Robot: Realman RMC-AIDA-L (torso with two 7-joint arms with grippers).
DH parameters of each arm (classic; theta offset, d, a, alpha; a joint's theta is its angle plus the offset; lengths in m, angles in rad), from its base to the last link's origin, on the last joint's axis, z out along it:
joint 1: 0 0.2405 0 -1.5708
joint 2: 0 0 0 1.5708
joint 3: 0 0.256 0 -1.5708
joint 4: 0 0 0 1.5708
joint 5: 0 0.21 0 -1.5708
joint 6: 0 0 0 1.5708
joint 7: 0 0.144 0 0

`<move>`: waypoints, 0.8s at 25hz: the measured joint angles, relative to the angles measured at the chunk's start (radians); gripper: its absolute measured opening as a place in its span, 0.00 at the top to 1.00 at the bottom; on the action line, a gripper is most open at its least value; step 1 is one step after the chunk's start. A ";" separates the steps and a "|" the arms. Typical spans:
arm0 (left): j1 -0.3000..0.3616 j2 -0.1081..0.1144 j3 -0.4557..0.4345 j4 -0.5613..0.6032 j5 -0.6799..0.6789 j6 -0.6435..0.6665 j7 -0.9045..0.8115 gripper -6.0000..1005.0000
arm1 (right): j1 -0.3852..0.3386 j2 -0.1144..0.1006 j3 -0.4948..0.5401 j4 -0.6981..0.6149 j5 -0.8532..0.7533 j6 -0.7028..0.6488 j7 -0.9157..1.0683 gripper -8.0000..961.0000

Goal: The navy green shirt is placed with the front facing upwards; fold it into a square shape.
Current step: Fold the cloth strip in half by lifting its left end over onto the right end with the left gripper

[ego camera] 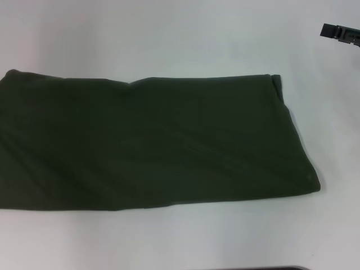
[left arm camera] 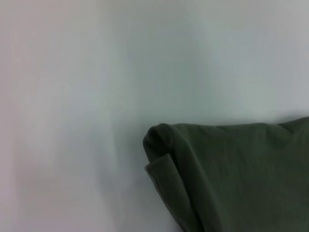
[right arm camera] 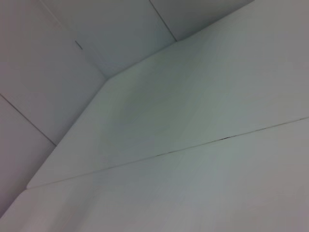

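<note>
- Lying flat on the white tabletop is the navy green shirt, already folded into a long band with plain green cloth facing up and no lettering showing.
- The right tool sits up at the far right, well apart from the shirt's nearest corner; whether its fingers are apart or together, I cannot tell.
- The right wrist view shows only bare tabletop and a seam, so that arm looks parked and not over the cloth.
- The left tool is not visible in any view; the left wrist view looks down on a rolled corner of the shirt, so that arm likely hangs near one end.
- Judging from the long shape, one more fold across the length should make the square.
- To do it well: grip both corners of one short end, lift only enough to clear, carry across, align edge to edge, and smooth that rolled corner first.
</note>
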 joint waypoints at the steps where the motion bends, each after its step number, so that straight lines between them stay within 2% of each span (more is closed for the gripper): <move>1: -0.002 0.000 0.001 -0.007 0.002 0.003 -0.002 0.96 | 0.000 0.000 0.000 0.000 0.000 0.000 0.000 0.05; 7: -0.013 0.007 0.002 -0.027 0.005 0.027 -0.015 0.96 | 0.000 0.000 0.000 0.000 0.000 0.000 0.001 0.05; 16: -0.026 -0.012 0.041 -0.056 0.004 0.063 -0.018 0.96 | 0.002 0.003 -0.002 0.004 -0.002 0.000 0.000 0.05; 20: -0.027 -0.014 0.051 -0.053 0.004 0.055 -0.019 0.96 | 0.004 0.007 -0.003 0.005 -0.003 0.000 -0.005 0.05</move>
